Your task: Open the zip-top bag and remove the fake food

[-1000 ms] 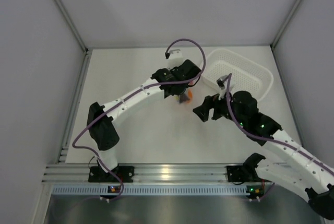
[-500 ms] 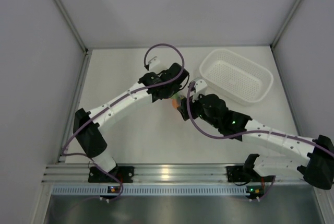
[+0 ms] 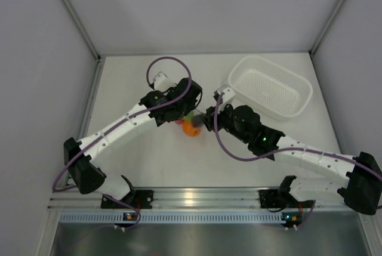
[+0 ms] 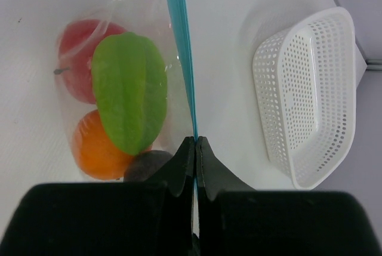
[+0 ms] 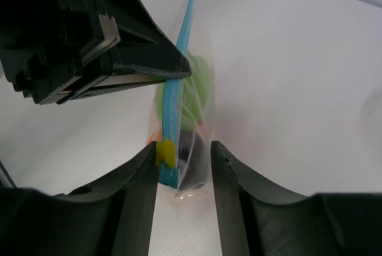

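Observation:
The zip-top bag (image 4: pixel 119 47) is a clear pouch with a blue zip strip (image 4: pixel 182 47). It holds the fake food: a red ball (image 4: pixel 80 53), a lime-green piece (image 4: pixel 128 92), an orange ball (image 4: pixel 92 151) and a dark piece (image 4: pixel 149 163). My left gripper (image 4: pixel 196 142) is shut on the zip strip and holds the bag (image 3: pixel 190 125) well above the table. My right gripper (image 5: pixel 184 160) is open and straddles the bag's end (image 5: pixel 194 166). Its left finger touches a yellow slider tab (image 5: pixel 165 153) on the strip. In the top view the two grippers, left (image 3: pixel 184 113) and right (image 3: pixel 208 120), meet at the bag.
A white perforated basket (image 3: pixel 292 98) stands at the back right, also in the left wrist view (image 4: pixel 310 95). Grey walls close the table at the back and both sides. The aluminium rail (image 3: pixel 191 196) runs along the near edge.
The left arm has carried the bag left and toward the near edge. The right gripper swung in from the basket side and now has its open jaws around the bag's end.

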Available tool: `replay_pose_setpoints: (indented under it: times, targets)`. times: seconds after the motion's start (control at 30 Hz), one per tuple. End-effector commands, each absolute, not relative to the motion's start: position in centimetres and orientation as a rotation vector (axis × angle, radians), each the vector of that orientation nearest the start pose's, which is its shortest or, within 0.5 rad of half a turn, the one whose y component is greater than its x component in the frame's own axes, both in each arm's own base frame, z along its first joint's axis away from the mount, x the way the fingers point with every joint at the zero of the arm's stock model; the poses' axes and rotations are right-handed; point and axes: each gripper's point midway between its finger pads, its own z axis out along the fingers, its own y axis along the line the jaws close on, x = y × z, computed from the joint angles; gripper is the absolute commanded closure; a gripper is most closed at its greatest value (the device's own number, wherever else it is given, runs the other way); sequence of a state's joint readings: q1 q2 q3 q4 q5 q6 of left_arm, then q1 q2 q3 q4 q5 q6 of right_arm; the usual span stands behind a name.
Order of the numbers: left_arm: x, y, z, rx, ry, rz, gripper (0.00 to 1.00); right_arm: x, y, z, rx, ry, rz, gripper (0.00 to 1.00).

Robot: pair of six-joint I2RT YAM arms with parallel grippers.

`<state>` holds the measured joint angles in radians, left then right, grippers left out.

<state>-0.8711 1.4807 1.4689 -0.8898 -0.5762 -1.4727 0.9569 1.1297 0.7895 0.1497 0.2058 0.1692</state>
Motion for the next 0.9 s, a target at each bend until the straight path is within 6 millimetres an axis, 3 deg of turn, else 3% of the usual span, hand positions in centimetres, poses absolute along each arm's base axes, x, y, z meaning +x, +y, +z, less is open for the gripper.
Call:
replay_pose_setpoints:
  times: [0.0,0.23,0.3,0.4,0.53,0.77,0.87]
  targets:
    - [30.0,-25.7,26.8,-0.976,2.053,-0.592,1.00,24.7,32.0,25.4,-0.590,1.623,0.724,0.60]
    - [29.6,-24.8,28.1,-0.996,2.016,-0.626,1.00,24.6,32.5,24.6,-0.600,1.609,0.745,0.63]
    - [29.5,-24.7,28.2,-1.006,2.008,-0.632,1.00,24.7,32.4,24.5,-0.581,1.593,0.749,0.68]
    - [29.4,-24.6,28.4,-1.011,2.001,-0.649,1.00,25.1,32.1,24.8,-0.557,1.578,0.734,0.76]
    - [29.4,-24.7,28.6,-1.010,1.997,-0.659,1.00,24.9,32.2,25.5,-0.554,1.543,0.752,0.76]
    - [29.3,-24.9,28.7,-0.968,2.008,-0.667,1.00,24.3,31.9,26.5,-0.567,1.510,0.768,1.00]
    - [29.4,-25.6,28.7,-0.902,2.026,-0.684,1.00,23.9,31.4,26.7,-0.594,1.510,0.757,1.00]
